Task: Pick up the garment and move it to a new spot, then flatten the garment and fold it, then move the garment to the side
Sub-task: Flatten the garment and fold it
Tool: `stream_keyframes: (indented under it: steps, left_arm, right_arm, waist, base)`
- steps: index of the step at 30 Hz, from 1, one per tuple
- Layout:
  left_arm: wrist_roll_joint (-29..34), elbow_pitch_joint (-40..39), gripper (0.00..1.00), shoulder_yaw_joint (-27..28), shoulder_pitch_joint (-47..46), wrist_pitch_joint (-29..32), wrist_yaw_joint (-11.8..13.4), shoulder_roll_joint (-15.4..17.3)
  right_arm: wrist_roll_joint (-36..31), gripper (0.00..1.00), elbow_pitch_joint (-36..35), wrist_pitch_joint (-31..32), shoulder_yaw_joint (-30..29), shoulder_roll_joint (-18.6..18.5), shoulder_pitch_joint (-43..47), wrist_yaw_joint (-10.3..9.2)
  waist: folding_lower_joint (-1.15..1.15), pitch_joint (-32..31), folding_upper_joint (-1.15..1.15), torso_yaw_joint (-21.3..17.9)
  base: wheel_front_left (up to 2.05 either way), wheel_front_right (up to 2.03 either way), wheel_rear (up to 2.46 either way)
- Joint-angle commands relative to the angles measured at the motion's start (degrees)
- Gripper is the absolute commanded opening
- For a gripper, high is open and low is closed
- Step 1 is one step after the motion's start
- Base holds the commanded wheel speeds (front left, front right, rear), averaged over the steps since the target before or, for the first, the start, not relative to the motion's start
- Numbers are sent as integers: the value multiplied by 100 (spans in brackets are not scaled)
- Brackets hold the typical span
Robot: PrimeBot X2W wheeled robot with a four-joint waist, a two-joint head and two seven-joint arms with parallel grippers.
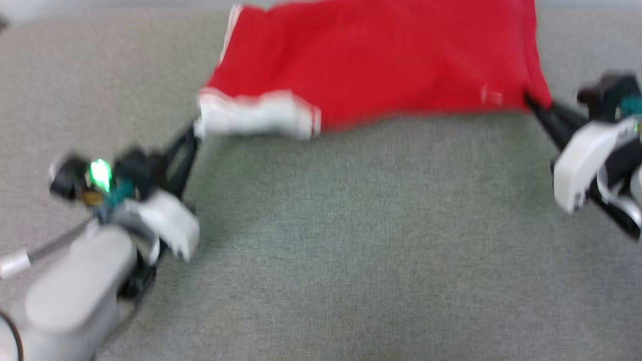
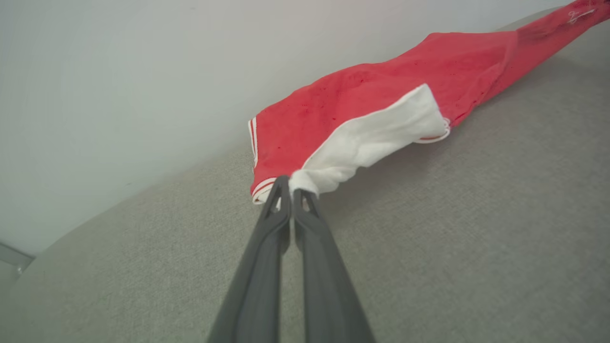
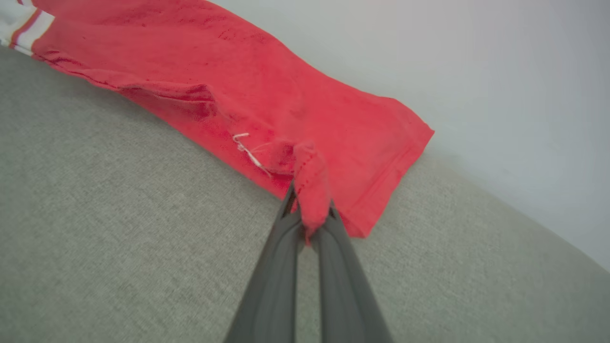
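- The shirt point(image 1: 381, 65) lies at 12 o'clock in the head view, stretched wide between the two claws with a red face up. A small white mark shows near the right claw.
- The left claw point(image 1: 195, 131), at 9 o'clock, is clamped on the white sleeve point(image 2: 376, 138), with cloth bunched at its tips.
- The right claw point(image 1: 531, 103), at 3 o'clock, is pinched on a red corner by the hem point(image 3: 381, 200).
- Progress, as I judge it: the pick-up is done and the shirt is being carried or pulled flat. It sags and creases, so flattening isn't finished. Folding and setting it aside are left.
- The tabletop point(image 1: 351, 240) is grey woven cloth.
- A plain pale wall point(image 2: 119, 71) stands just behind its far edge.
- The head view is blurred.
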Motion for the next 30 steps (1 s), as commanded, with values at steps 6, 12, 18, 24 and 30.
stream_keyframes:
  steps: [6, 12, 18, 24, 30]
  left_arm:
    - [-305, -754, 0, -271, 1361, 204, 343, 378]
    - [-551, -1427, 0, -492, 2366, 436, 688, 705]
    - [-805, -1925, 0, -764, 3155, 664, 893, 898]
    - [-1028, -2217, 0, -999, 3700, 867, 1019, 960]
    - [-1170, -2345, 0, -1238, 3980, 1202, 960, 1075]
  right_arm:
    - [245, 0, -572, 248, -106, -451, 1192, -4]
    - [482, 0, -1149, 640, -454, -851, 2370, -4]
    - [666, 0, -1775, 1075, -973, -1101, 3672, -4]
    - [654, 0, -2383, 1558, -1594, -1033, 5007, -4]
    - [394, 0, -2817, 1927, -2354, -841, 5961, -4]
  waist:
    - [0, -759, 0, 63]
    - [0, -1238, 0, 110]
    - [0, -1605, 0, 141]
    - [0, -1842, 0, 160]
    - [0, -1891, 0, 135]
  base:
    - [0, 0, 0]
    - [0, 0, 0]
    - [0, 0, 0]
    - [0, 0, 0]
    - [0, 0, 0]
